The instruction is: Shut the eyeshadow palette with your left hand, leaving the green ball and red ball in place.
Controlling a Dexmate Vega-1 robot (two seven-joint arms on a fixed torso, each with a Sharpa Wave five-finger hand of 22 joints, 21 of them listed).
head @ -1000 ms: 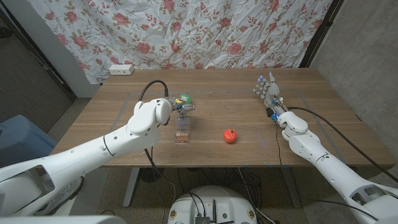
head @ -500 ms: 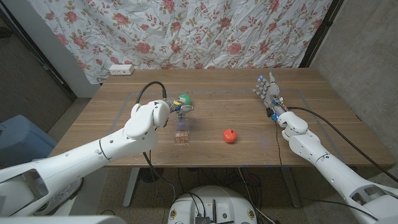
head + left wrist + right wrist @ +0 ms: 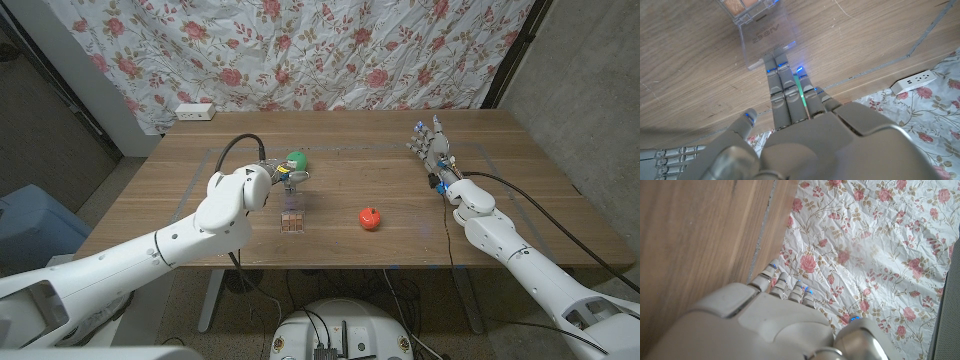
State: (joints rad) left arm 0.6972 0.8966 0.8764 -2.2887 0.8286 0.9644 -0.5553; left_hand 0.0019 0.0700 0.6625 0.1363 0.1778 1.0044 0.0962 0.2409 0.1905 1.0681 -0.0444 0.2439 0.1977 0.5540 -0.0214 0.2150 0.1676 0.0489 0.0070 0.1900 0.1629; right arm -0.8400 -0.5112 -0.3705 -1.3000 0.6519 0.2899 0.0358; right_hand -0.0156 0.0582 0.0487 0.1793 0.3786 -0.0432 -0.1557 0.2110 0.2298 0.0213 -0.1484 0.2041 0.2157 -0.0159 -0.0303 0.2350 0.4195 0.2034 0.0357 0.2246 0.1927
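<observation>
Eyeshadow palette (image 3: 292,219) sits open on the wooden desk (image 3: 520,200), its clear lid (image 3: 767,37) swung out toward the left hand. Left hand (image 3: 283,176) is just behind the palette; in the left wrist view its fingers (image 3: 782,80) are straight and together, tips touching the edge of the lid, gripping nothing. Green ball (image 3: 296,160) lies just behind the left hand, farther from the palette. Red ball (image 3: 370,217) rests on the desk beside the palette, toward the right arm, apart from it. Right hand (image 3: 432,145) is well away from the palette near the desk's right side, fingers spread, holding nothing.
</observation>
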